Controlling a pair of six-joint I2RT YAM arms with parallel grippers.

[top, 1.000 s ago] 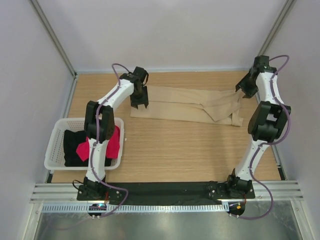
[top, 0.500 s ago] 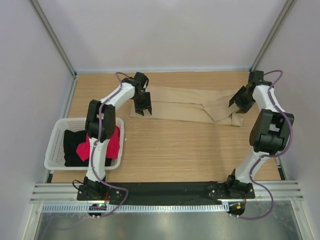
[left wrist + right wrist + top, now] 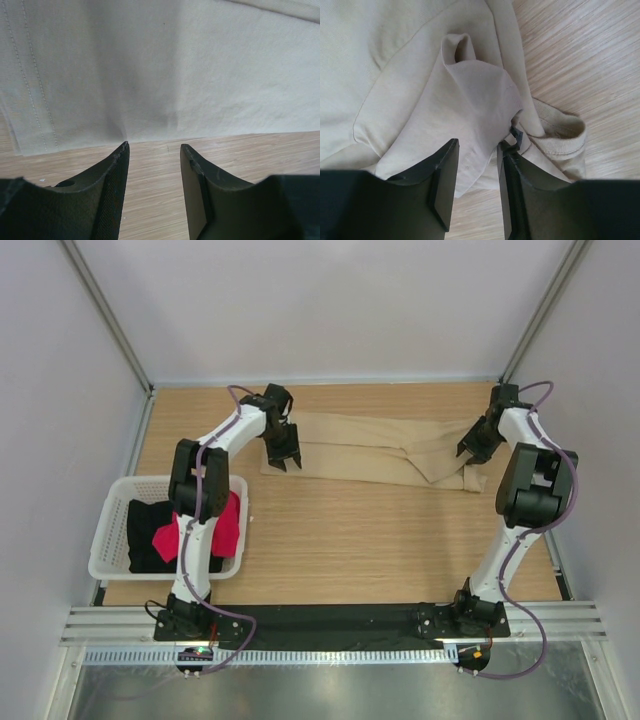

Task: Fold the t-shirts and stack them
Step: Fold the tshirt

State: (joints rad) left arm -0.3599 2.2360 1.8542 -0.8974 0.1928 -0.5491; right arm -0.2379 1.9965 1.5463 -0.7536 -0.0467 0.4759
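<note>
Red-pink t-shirt (image 3: 228,525) and black t-shirt (image 3: 145,532) lie bundled in the white basket (image 3: 100,552), which sits nearer than the tan t-shirt (image 3: 370,450) and off its left end, well apart from it. Neither looks folded. The tan t-shirt is stretched out as a long band across the far part of the table, with its sleeves and neck rumpled at the right end. The step in hand is judged to be folding this shirt first. The left gripper (image 3: 152,147) points down at the shirt's left end, tips right at its near hem, jaws parted and holding nothing. The right gripper (image 3: 477,145) hangs over the bunched sleeve at the shirt's right end, its jaws a narrow gap apart, with cloth below them but apparently none pinched. The next move probably calls for both to lower and nip an edge each, and for the right one alone to shift the rumpled flap while the left stays at its end.
</note>
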